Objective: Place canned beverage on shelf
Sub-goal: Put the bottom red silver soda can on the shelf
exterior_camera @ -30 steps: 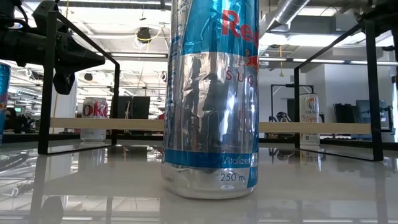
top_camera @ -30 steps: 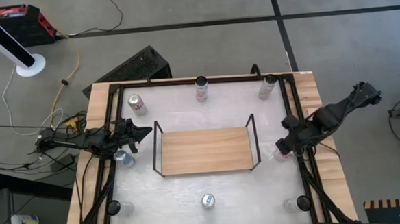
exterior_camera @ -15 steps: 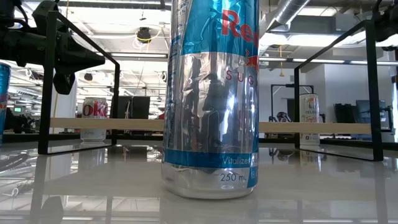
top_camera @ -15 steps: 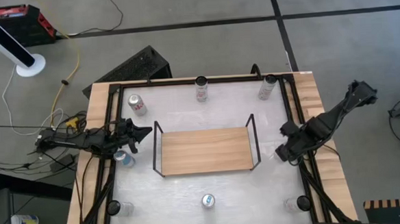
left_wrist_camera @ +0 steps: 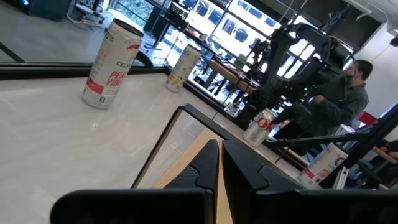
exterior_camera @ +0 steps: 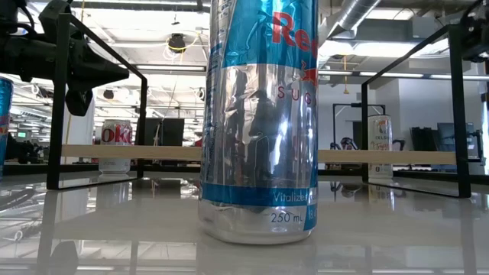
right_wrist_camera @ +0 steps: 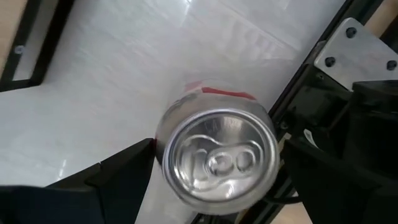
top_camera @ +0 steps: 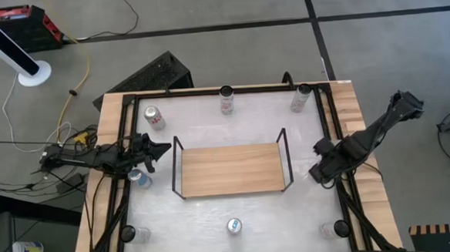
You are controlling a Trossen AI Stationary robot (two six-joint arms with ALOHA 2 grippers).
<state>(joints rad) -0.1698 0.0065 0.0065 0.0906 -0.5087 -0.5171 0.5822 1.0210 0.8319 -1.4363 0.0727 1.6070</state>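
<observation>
The shelf, a wooden board with black wire ends, stands mid-table; it also shows in the low view. My right gripper is open by the table's right rail, pointing down. Its fingers stand on either side of an upright can with a silver top and a red-and-white label, close to it. My left gripper is shut and empty, level, just left of the shelf's left end, above a blue can. Its shut fingers show in the left wrist view.
Cans stand around the shelf: three along the far edge and three along the near edge. The near middle one fills the low view. Black rails run along both table sides.
My right gripper has gone a little toward the table's near edge and down, over the can by the right rail, which now lies under it in the high view.
</observation>
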